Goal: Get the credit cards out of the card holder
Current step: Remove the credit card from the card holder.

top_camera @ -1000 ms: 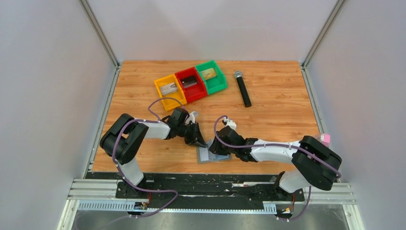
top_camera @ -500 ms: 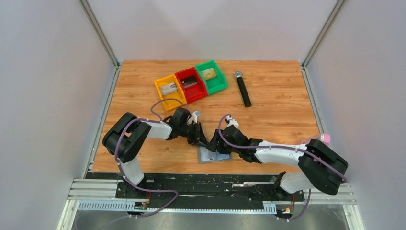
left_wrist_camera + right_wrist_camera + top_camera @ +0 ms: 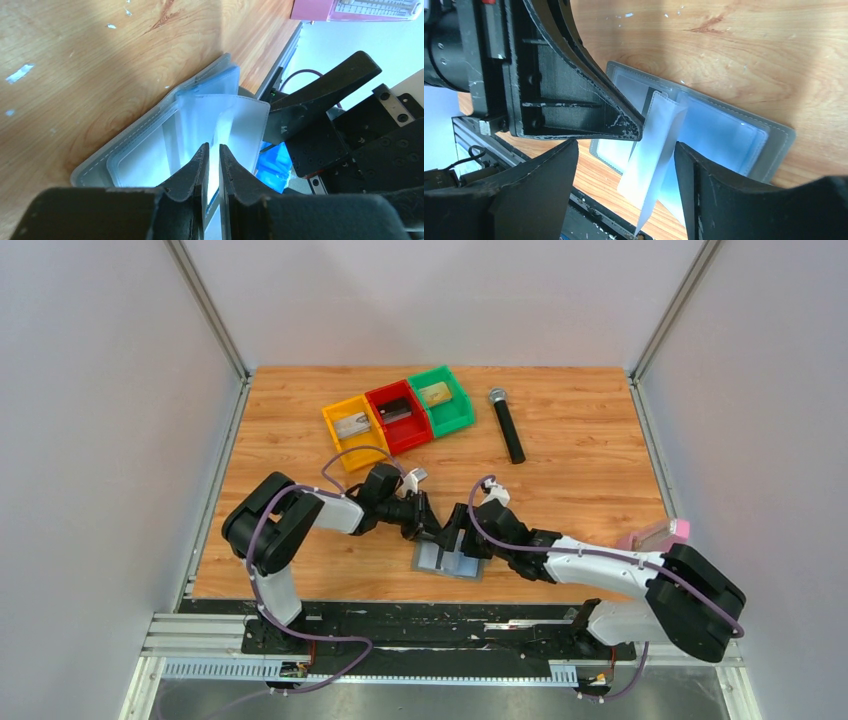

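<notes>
The grey-blue card holder [image 3: 447,562] lies open near the table's front edge. It also shows in the left wrist view [image 3: 135,155] and the right wrist view [image 3: 729,135]. My left gripper [image 3: 431,530] [image 3: 212,147] is shut on a thin clear sleeve [image 3: 245,120] of the holder and holds it upright. My right gripper [image 3: 458,540] [image 3: 624,150] is open, with its fingers on either side of that raised sleeve [image 3: 656,145]. A silver card [image 3: 352,424] lies in the yellow bin and a tan card [image 3: 435,393] in the green bin. I cannot tell whether a card sits in the sleeve.
Yellow [image 3: 338,417], red [image 3: 379,394] and green [image 3: 455,400] bins stand in a row at the back. A black microphone [image 3: 507,425] lies to their right. A pink object [image 3: 660,533] sits at the table's right edge. The metal rail [image 3: 400,625] runs just in front of the holder.
The left gripper has moved slightly right and closer to the right one over the holder. The left gripper has kept hold of a sleeve and raised it. The holder has stayed in about the same place.
</notes>
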`<control>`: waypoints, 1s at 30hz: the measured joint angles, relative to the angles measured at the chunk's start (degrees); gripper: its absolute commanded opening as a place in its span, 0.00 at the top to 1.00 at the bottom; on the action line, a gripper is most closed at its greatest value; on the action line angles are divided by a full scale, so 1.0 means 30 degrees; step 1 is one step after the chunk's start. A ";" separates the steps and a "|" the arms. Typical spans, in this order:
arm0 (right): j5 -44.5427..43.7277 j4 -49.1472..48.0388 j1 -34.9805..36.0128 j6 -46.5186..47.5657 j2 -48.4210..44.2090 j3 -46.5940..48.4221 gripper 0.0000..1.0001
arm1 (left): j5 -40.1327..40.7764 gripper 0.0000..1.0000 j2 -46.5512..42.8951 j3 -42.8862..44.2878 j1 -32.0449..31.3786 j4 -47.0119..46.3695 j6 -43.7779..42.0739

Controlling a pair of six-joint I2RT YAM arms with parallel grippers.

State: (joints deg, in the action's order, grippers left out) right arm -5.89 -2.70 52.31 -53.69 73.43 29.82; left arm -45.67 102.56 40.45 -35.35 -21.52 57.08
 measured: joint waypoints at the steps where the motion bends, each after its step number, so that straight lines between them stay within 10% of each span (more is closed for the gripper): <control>1: -0.0102 0.0168 -0.0007 0.0000 -0.0146 0.0000 0.26 | -0.0044 0.80 0.0124 0.0000 -0.0058 -0.0226 0.0160; 30: -0.2463 0.5355 -0.0415 0.0459 -0.6419 0.0794 0.32 | -0.0386 0.75 0.1100 0.0794 -0.1581 -0.1923 0.1523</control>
State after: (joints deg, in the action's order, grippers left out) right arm -13.28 13.37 51.07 -52.31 54.17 32.21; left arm -46.83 105.86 42.83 -40.10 -27.29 61.65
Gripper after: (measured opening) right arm 0.655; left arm 0.225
